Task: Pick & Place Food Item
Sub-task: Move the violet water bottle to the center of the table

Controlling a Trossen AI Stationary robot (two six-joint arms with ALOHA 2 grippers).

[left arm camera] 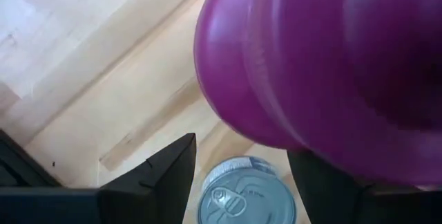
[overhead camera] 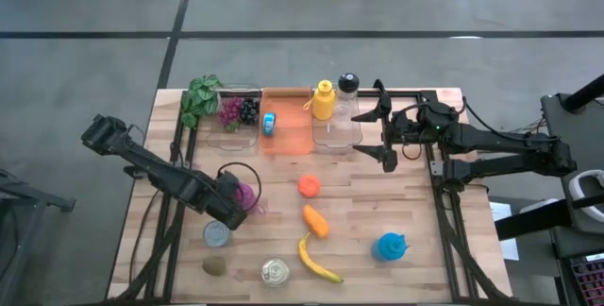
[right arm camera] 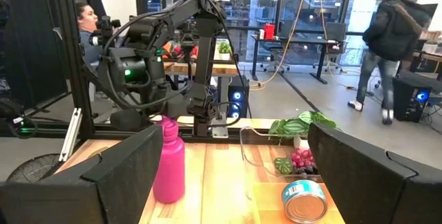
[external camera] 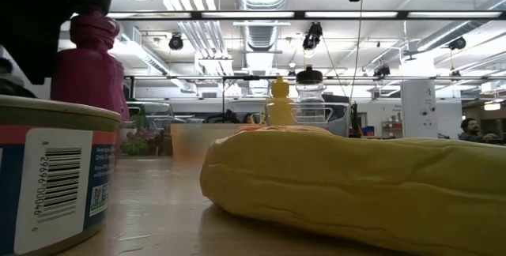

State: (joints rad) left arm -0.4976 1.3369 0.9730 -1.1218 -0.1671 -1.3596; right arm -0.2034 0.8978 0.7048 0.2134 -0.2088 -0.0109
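Right by the magenta bottle [overhead camera: 247, 195] just beside the tin can [overhead camera: 217, 234] on the tabletop [overhead camera: 377, 202], the left gripper [overhead camera: 241, 200] fingers are part open; the right gripper [overhead camera: 385, 127] fingers spread wide, empty, well away near the clear bottle [overhead camera: 347, 108].

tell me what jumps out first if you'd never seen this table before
The left claw is right beside a magenta plastic bottle near the table's left front, above a silver tin can. A long yellow banana lies at the front centre, filling the low view. Along the back edge stand a yellow plastic bottle and a clear black-capped bottle, with the open right claw hovering beside them.
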